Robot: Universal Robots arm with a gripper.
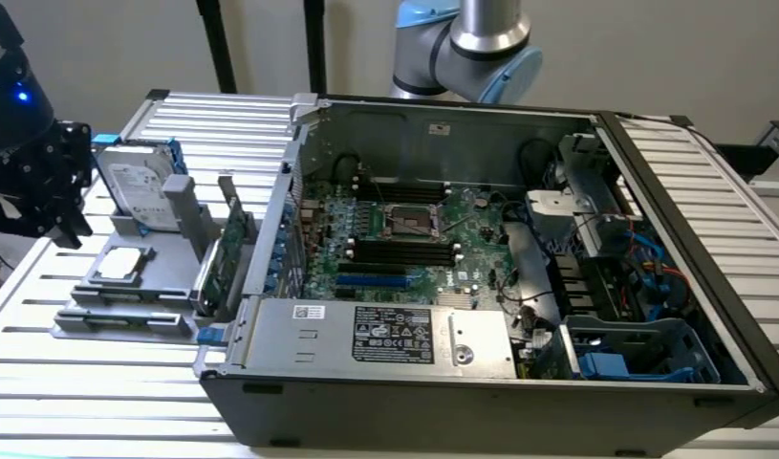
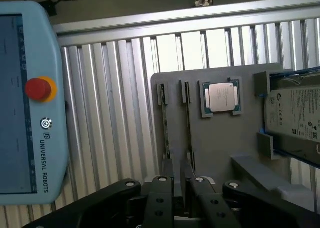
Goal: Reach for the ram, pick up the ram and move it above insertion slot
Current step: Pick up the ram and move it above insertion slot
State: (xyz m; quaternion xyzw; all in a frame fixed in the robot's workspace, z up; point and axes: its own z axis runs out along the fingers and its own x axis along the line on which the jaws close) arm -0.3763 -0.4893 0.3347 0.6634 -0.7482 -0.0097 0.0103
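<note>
Two thin sticks stand on edge in slots of the grey holder plate (image 2: 220,138); the ram (image 2: 188,123) is one of them, with a second stick (image 2: 164,123) beside it. In the wrist view my gripper (image 2: 177,180) hovers over the near ends of both sticks, apart from them. Its two dark fingers (image 2: 167,175) stand close together with only a narrow slit and nothing between them. In the exterior view the gripper (image 1: 52,191) is the dark mass at the far left, beside the holder plate (image 1: 121,320). The motherboard's black insertion slots (image 1: 402,251) lie inside the open computer case (image 1: 491,373).
On the holder plate also sit a processor chip (image 2: 220,96), a hard drive (image 2: 296,115) and a broader green card (image 1: 224,263). A teach pendant (image 2: 30,102) with a red stop button lies on the ribbed table. The arm's base (image 1: 472,43) rises behind the case.
</note>
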